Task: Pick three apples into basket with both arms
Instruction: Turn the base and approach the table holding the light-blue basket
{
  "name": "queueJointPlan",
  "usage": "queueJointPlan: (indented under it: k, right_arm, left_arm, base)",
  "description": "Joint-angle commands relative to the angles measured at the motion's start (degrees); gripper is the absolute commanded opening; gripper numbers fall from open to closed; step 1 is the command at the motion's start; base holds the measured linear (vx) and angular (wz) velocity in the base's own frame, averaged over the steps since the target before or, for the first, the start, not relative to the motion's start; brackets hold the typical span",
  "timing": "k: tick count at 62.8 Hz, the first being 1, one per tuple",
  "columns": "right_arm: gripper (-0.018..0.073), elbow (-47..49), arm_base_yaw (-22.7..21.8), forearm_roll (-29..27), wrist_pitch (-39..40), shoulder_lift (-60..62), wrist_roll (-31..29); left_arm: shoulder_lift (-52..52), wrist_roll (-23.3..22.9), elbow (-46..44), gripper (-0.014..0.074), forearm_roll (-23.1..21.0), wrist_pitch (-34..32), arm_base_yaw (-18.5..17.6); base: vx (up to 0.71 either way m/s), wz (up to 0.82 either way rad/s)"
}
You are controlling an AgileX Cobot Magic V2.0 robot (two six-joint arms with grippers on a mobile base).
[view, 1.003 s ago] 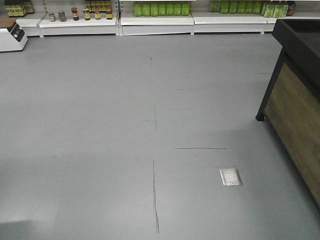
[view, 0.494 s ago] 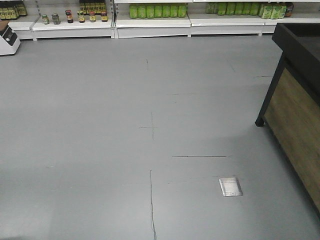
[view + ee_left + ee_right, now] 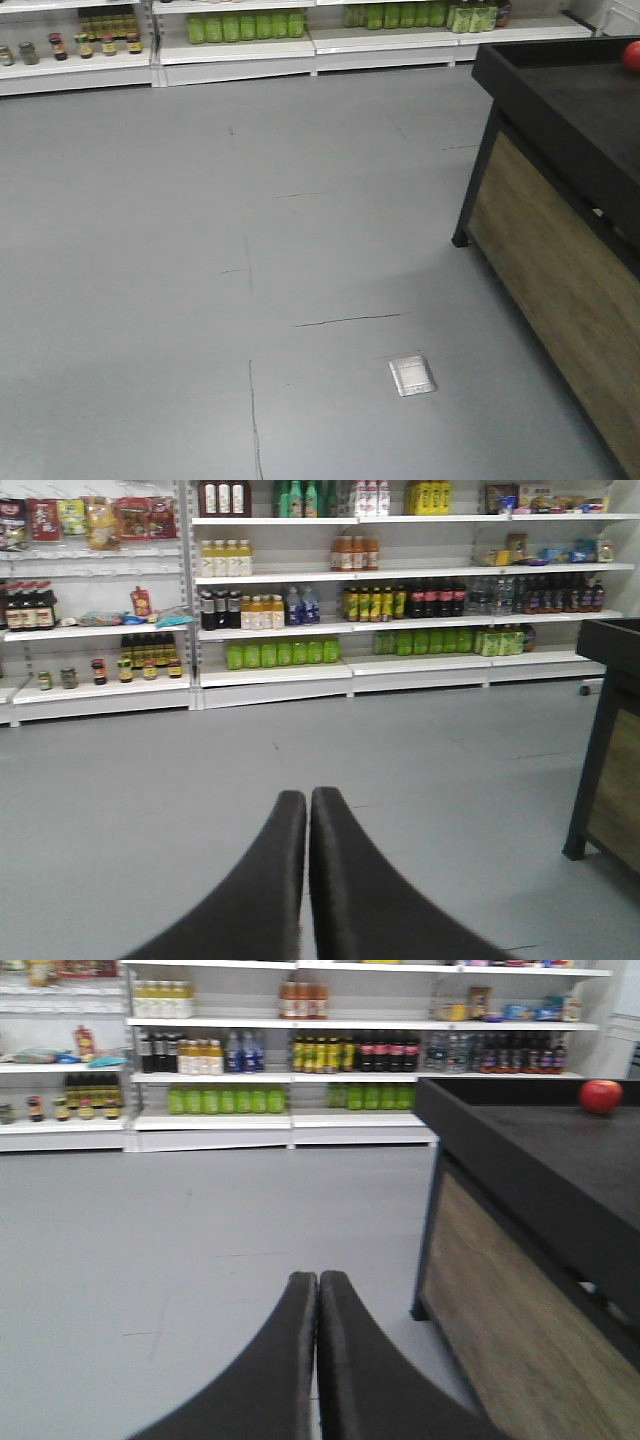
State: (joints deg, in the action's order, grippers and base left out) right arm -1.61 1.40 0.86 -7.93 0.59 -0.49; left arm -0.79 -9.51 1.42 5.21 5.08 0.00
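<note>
**Stage.** Judged to be the approach: no arm is reaching and nothing is held.

**Grippers.** The left gripper (image 3: 308, 798) is clenched, its jaws pressed together with nothing between them, above bare grey floor (image 3: 200, 250) at lower centre of the left wrist view. The right gripper (image 3: 317, 1280) is likewise clenched and empty at lower centre of its view.

**Task items.** One red apple (image 3: 600, 1095) rests on the black tabletop (image 3: 540, 1145) at the upper right of the right wrist view, and shows again at the far upper right edge of the front view. Whether it is one of the three wanted cannot be told. No other apples and no basket are in view.

**Surroundings.** The display stand's wooden side panel (image 3: 560, 280) fills the right of the front view. Stocked shelves (image 3: 300, 630) run along the top. A metal floor plate (image 3: 412, 375) lies at lower centre.

**Recommendation.**
- Bring the base square to the stand so that the whole tabletop comes into the front view.
- Give the stand's corner leg room.
- Locate the basket and all the fruit before committing either arm.
- Release both grippers before any descent.
</note>
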Motion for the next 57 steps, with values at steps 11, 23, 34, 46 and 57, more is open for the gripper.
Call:
queueJointPlan:
  k: [11,23,34,46,57]
  right_arm:
    - [-0.001,-0.6,-0.2,0.6,4.3,1.0,-0.4]
    - [-0.001,-0.6,-0.2,0.6,4.3,1.0,-0.4]
    - [-0.001,-0.6,-0.2,0.6,4.3,1.0,-0.4]
    - [-0.001,-0.6,-0.2,0.6,4.3,1.0,-0.4]
    - [-0.001,-0.6,-0.2,0.6,4.3,1.0,-0.4]
  left_arm:
    - [-0.6,-0.2,0.9,-0.0006,-0.3,-4.5,-0.2]
    - [-0.6,-0.2,0.9,-0.0006,-0.3,-4.5,-0.2]
    - [-0.6,-0.2,0.9,-0.0006,-0.3,-4.5,-0.2]
    - [-0.6,-0.2,0.9,-0.0006,-0.3,-4.5,-0.2]
    - [-0.6,-0.2,0.9,-0.0006,-0.3,-4.5,-0.2]
  base:
    - [0.12,-0.48]
    - [0.14,-0.54]
    - [0.15,-0.54]
    - [0.13,-0.47]
    - [0.12,-0.45]
